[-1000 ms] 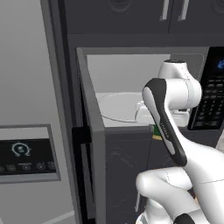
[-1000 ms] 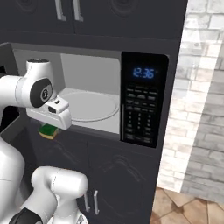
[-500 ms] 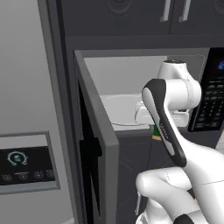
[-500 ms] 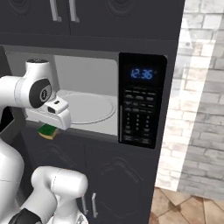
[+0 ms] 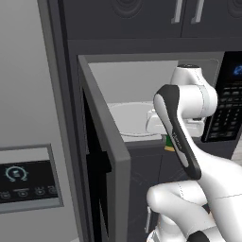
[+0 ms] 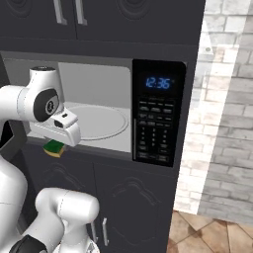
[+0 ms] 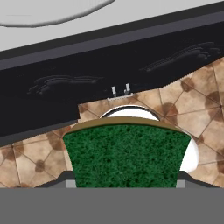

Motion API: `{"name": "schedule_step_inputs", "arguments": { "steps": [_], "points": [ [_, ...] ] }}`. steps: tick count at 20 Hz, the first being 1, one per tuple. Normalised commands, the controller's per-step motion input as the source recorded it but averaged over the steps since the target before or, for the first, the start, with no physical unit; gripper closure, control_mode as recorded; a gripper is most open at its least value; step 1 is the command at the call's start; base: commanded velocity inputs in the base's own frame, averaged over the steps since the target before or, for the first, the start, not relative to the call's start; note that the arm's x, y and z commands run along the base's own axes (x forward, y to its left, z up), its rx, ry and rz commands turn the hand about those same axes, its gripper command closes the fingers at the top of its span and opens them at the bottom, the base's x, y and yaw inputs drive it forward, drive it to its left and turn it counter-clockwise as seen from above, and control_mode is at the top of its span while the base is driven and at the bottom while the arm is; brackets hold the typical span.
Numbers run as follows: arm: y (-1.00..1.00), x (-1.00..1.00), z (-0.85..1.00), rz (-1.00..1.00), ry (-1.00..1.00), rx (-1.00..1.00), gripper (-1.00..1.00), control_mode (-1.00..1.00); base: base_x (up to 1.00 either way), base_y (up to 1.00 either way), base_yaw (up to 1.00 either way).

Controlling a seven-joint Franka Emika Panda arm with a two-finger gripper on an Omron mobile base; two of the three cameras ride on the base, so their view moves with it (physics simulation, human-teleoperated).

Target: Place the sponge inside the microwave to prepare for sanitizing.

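My gripper point(image 6: 55, 143) is shut on the sponge point(image 6: 54, 147), a small green block with a yellow layer. It hangs just below and in front of the microwave's point(image 6: 123, 64) open cavity, at its left front edge. In the left base view the sponge point(image 5: 168, 142) peeks out under the hand, in front of the cavity's lower lip. The hand view has the green face of the sponge point(image 7: 126, 155) between the fingers, and the rim of the round turntable point(image 7: 52, 15) at the top. The turntable point(image 6: 101, 121) lies bare on the pale floor inside.
The microwave door point(image 5: 101, 142) stands swung open to the left of my arm. The black keypad panel point(image 6: 157, 131) with blue digits is right of the cavity. A tall grey appliance point(image 5: 28, 179) is further left, dark cabinets point(image 6: 133, 197) sit below, and a brick wall point(image 6: 222, 123) is on the right.
The whole picture has shifted a little, so the base has moved slightly. The arm holds the same pose with the sponge still in the gripper.
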Motion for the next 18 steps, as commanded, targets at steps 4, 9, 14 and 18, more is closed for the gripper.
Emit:
{"name": "schedule_step_inputs", "arguments": {
  "steps": [4,9,14,18],
  "points": [
    [0.0,0.0,0.0,0.0,0.0,0.0,1.0,1.0,0.0,0.0,0.0],
    [0.0,0.0,0.0,0.0,0.0,0.0,1.0,1.0,0.0,0.0,0.0],
    [0.0,0.0,0.0,0.0,0.0,0.0,1.0,-1.0,0.0,0.0,0.0],
    [0.0,0.0,0.0,0.0,0.0,0.0,1.0,-1.0,0.0,0.0,0.0]
  ]
}}
